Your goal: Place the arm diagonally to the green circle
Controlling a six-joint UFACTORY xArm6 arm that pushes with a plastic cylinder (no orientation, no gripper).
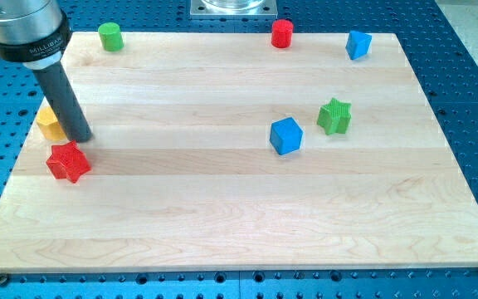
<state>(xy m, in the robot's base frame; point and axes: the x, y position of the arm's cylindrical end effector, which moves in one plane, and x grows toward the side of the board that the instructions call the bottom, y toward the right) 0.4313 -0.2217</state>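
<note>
Yellow block partly hidden behind rod; shape unclear.

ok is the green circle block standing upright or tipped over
Upright. The green circle near the board's top left edge shows its round flat face upward, with its curved side below. My tip is far below it, beside the red star.

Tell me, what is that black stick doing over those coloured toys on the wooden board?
That stick is a robot arm's pushing rod. Its tip rests on the wooden board near the view's left edge, right beside a yellow block and just above a red star. It is meant to sit diagonally to the green circle, which stands far off at the view's top left. Elsewhere lie a red cylinder, a blue cube, a blue triangular block and a green star, all untouched.
</note>
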